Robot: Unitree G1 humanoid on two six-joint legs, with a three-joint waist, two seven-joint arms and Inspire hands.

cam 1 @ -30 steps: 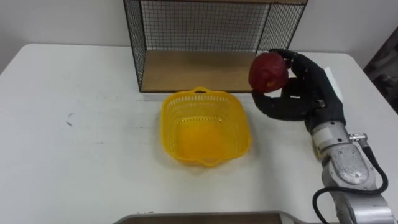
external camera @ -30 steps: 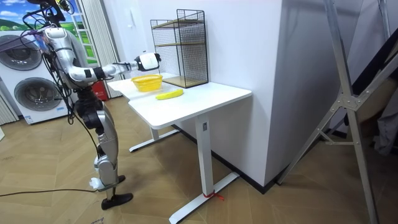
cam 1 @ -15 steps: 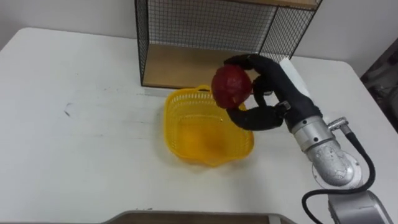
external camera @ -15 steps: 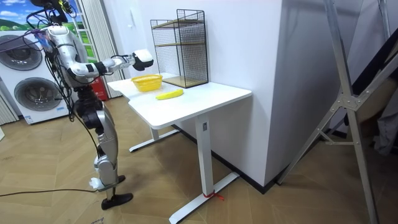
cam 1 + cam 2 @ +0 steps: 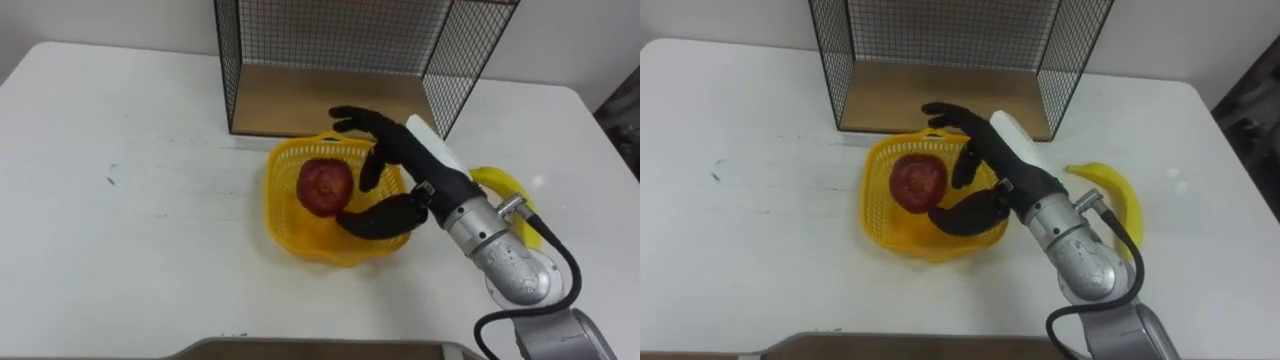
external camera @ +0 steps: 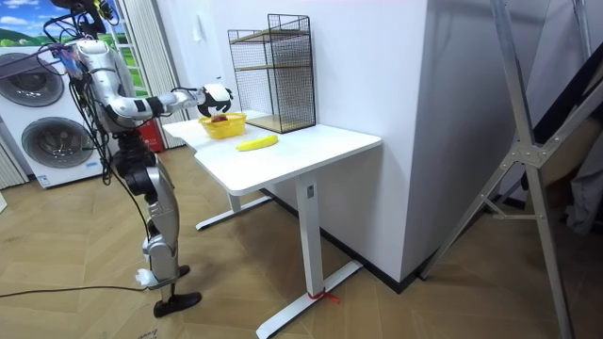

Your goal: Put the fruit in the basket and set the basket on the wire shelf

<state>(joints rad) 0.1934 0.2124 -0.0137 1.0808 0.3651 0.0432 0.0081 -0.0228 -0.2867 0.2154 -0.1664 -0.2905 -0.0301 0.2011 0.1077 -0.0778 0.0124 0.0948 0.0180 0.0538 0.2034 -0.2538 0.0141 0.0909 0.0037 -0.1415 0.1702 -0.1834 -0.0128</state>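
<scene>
A red apple (image 5: pixel 325 186) lies inside the yellow plastic basket (image 5: pixel 283 222), which stands on the white table just in front of the black wire shelf (image 5: pixel 330 100). My right hand (image 5: pixel 400 160) hovers over the basket's right half, open, fingers spread and thumb low beside the apple, no longer gripping it. To the right of the basket, partly behind my right forearm, lies a yellow banana (image 5: pixel 508 188). In the room view I stand at the table's end with the right arm stretched out over the basket (image 6: pixel 223 125).
The wire shelf has a wooden floor (image 5: pixel 320 105) and mesh walls, open toward me. White table (image 5: pixel 120 240) stretches wide to the left of the basket. Washing machines (image 6: pixel 47 132) stand behind me in the room view.
My right hand carried the apple leftward and down over the basket and let go of it; the apple now lies in the basket and the fingers have spread open.
</scene>
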